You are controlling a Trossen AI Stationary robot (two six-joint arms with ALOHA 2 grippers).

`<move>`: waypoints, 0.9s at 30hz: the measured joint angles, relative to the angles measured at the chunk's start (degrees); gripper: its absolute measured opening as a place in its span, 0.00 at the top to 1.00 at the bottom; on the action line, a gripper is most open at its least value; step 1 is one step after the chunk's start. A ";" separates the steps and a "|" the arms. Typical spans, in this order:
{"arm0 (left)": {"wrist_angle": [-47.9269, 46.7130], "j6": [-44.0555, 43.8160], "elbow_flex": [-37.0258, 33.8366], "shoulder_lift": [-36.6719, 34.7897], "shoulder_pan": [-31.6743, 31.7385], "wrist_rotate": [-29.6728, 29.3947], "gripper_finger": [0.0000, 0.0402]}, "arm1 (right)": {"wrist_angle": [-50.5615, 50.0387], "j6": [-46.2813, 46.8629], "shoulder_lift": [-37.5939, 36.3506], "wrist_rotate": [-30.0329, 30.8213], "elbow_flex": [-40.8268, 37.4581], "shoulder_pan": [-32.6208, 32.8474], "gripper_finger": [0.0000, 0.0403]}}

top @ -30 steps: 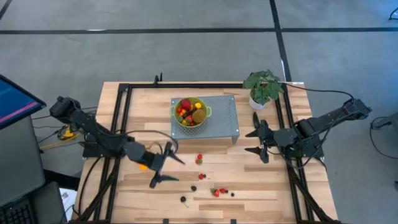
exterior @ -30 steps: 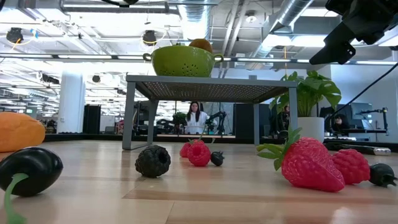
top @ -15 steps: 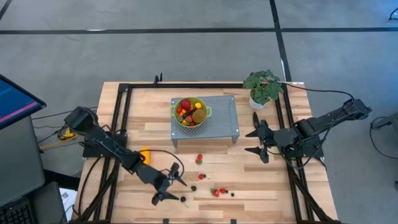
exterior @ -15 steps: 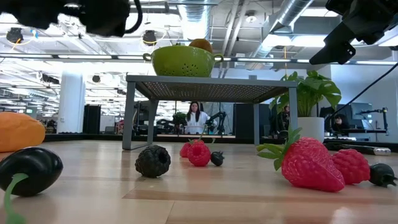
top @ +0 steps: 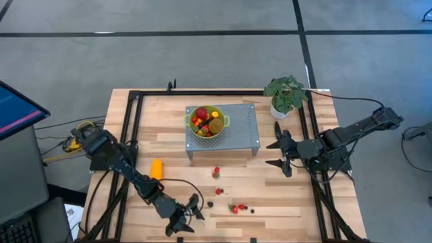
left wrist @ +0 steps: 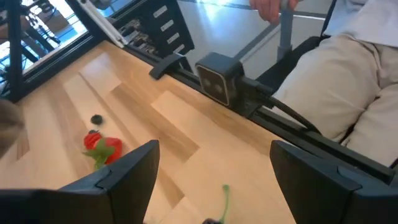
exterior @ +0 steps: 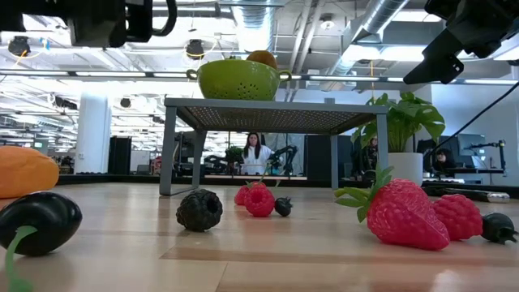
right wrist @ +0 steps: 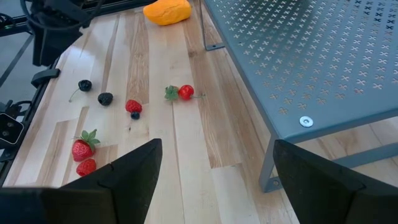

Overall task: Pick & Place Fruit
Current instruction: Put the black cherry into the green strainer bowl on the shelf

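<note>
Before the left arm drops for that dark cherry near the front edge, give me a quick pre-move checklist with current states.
1. Left pincer open: ok, fingers spread wide in the left wrist view.
2. Left pincer empty: ok.
3. Dark cherry lined up: cannot tell; it lies just beside the pincer, and only its stem shows between the fingers.
4. Right pincer clear of the path: ok, open, parked beside the grey stand.
5. Green colander ready on the stand: ok, already holding fruit.
6. Person at the front edge: not ok, close to the left arm.
</note>
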 joint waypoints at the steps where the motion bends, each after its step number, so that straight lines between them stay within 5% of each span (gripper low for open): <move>1: 0.08 0.02 0.38 0.50 -0.01 0.01 0.26 | 0.01 -0.01 0.02 -0.01 -0.02 0.00 0.25; 20: -3.03 -0.40 0.64 8.30 1.34 -1.67 0.33 | 0.00 0.00 0.00 0.00 -0.02 -0.01 0.25; 27: -3.91 -10.38 0.73 9.08 4.25 1.92 0.35 | 0.01 -0.01 0.00 0.00 0.00 0.00 0.25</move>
